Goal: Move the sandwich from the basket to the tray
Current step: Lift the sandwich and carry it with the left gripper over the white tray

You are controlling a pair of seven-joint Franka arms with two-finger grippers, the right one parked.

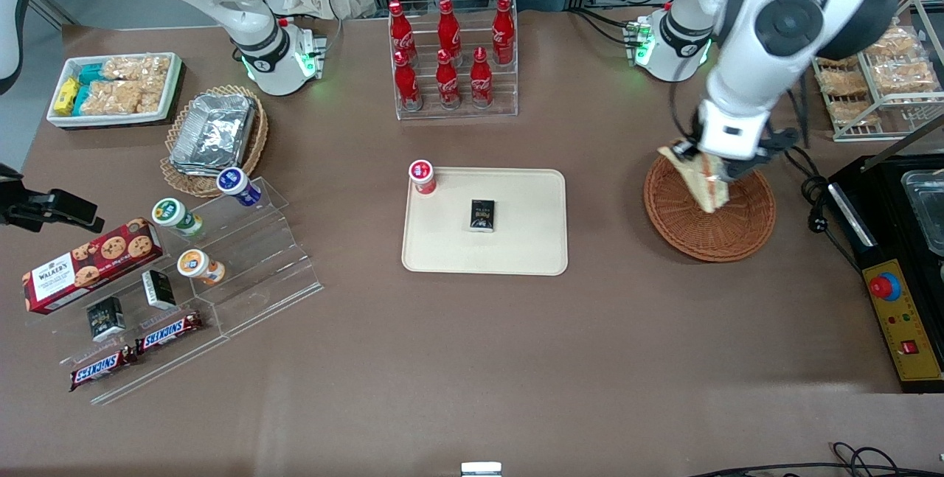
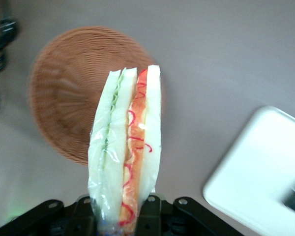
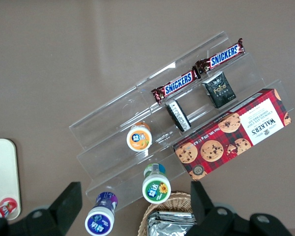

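The sandwich (image 2: 127, 147), a plastic-wrapped wedge of pale bread with green, orange and red layers along its cut edge, was pinched between the fingers (image 2: 150, 216) of the gripper (image 1: 714, 167) and held above the basket (image 1: 709, 230), well apart from the tray (image 1: 531, 248).

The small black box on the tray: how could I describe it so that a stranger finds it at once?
Find the cream tray in the middle of the table, away from the pincer holding the sandwich above the basket. The black box lies flat at its centre. Its only neighbour, a red-capped bottle, stands at a corner.
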